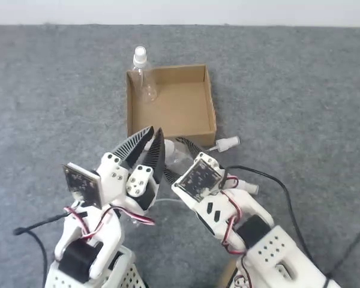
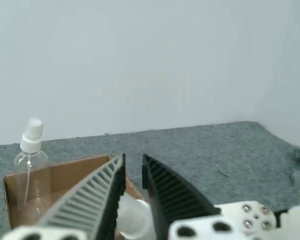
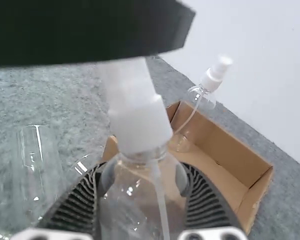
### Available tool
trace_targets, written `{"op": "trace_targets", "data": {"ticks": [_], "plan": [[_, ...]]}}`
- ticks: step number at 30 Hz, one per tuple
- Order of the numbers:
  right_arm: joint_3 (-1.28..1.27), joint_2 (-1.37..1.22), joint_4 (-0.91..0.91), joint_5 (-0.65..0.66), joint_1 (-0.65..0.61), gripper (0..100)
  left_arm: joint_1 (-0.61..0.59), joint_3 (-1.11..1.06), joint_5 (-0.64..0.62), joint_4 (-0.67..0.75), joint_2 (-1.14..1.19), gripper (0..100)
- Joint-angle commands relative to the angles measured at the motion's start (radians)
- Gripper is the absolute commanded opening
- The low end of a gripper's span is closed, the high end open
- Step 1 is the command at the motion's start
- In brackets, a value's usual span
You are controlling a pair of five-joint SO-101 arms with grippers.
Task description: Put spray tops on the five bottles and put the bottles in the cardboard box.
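A clear bottle [image 3: 140, 205] stands upright between the fingers of my right gripper [image 3: 140, 172], which is shut on its body just in front of the cardboard box [image 1: 198, 114]. A white spray top [image 3: 135, 117] sits on the bottle's neck. My left gripper [image 2: 133, 160] comes to it nearly level with its black fingers almost shut right by the spray top's head [image 2: 132, 216]. Another bottle [image 1: 145, 75] with a spray top on stands inside the box at its back left corner. In the high view both grippers meet at the box's front edge, left [image 1: 153, 137], right [image 1: 183, 151].
Two loose spray tops lie on the grey carpet: one [image 1: 226, 143] by the box's front right corner, one [image 1: 247, 186] beside the right arm. An uncapped clear bottle [image 3: 32, 160] lies on its side close to the held one. Cables trail near both arm bases.
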State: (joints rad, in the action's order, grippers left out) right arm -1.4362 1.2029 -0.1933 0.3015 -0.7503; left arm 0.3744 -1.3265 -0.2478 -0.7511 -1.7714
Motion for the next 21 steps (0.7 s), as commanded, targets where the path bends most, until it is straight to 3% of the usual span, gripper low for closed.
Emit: {"op": "trace_targets", "data": {"ticks": [1,8,21], "plan": [[0.017,0.214,-0.148,0.055,-0.036,0.6,0.026,0.010,0.035,-0.023,0.003,6],[-0.063,0.403,-0.194,0.097,-0.073,0.6,0.049,0.051,0.054,-0.089,-0.002,6],[-0.069,0.409,-0.196,0.097,-0.068,0.6,0.141,0.071,0.195,-0.132,-0.002,6]]}}
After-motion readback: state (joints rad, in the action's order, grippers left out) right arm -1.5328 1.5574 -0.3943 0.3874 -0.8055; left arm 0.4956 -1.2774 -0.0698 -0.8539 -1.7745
